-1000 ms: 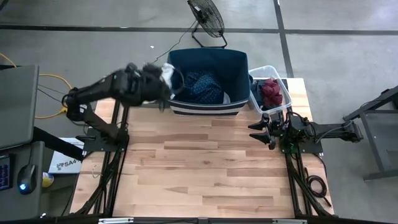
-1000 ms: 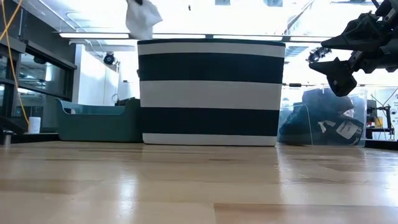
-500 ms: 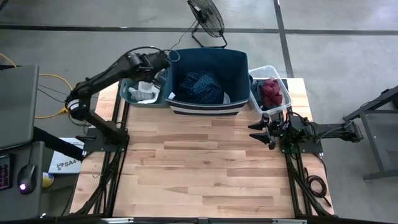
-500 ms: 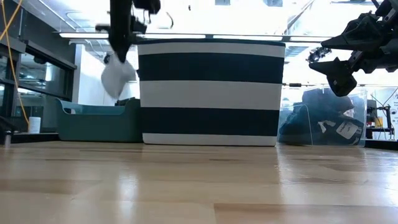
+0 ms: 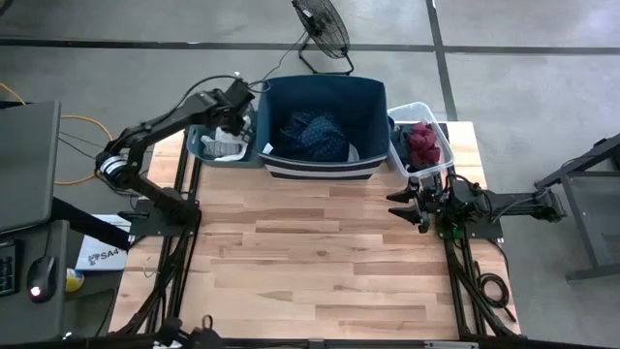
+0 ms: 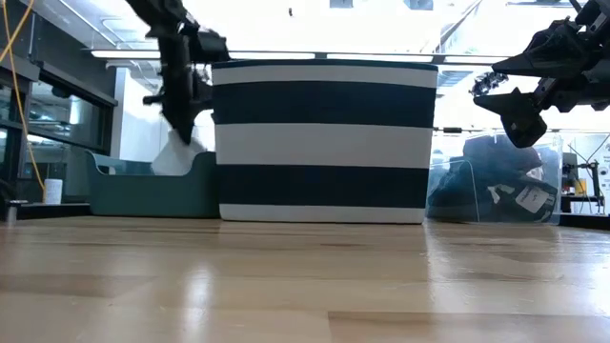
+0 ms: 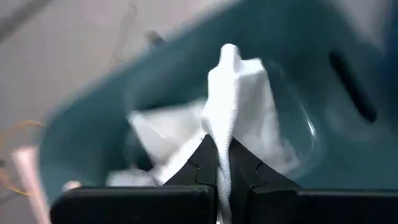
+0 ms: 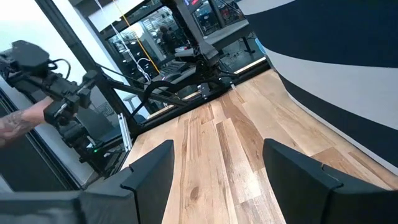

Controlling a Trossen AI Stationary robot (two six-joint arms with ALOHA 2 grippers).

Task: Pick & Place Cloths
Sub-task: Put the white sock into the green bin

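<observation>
The left gripper (image 7: 217, 163), pinched tight on a white sock (image 7: 231, 93), has dropped from above the striped navy bin (image 5: 325, 121) into the teal bin (image 5: 199, 145), onto other white cloths (image 5: 225, 148). The navy dotted cloth (image 5: 315, 136) fills the striped bin; the maroon cloth (image 5: 422, 142) lies in the clear bin (image 5: 442, 136). The right gripper (image 5: 405, 206) waits open nearby.

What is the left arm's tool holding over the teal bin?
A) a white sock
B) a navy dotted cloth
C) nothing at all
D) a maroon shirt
A: the left tool is shut on a white sock, which hangs above the teal bin where more white cloth already lies.
</observation>
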